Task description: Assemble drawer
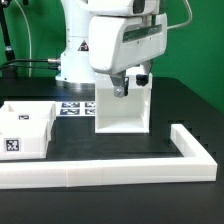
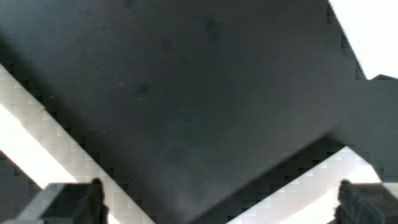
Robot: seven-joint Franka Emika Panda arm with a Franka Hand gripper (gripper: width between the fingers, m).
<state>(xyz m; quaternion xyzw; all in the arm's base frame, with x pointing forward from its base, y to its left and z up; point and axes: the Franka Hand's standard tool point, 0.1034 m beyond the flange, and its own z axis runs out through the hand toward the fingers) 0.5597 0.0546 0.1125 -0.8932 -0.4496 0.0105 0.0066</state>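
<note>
The drawer's tall white housing [image 1: 122, 112] stands upright in the middle of the black table. Two lower white trays [image 1: 27, 122] with black-and-white tags sit at the exterior view's left, one behind the other. My gripper [image 1: 133, 84] hangs at the housing's top edge, with its dark fingers in the air in front of it. In the wrist view the gripper [image 2: 217, 206] is open wide, and one fingertip [image 2: 71, 206] shows at each lower corner. Only dark surface lies between them, flanked by slanting white surfaces [image 2: 302, 185] that I cannot name for certain.
The low white L-shaped border wall [image 1: 110, 168] runs along the front and turns back at the exterior view's right [image 1: 195, 145]. The marker board [image 1: 72, 107] lies flat behind, between the trays and the housing. The robot's base stands behind it.
</note>
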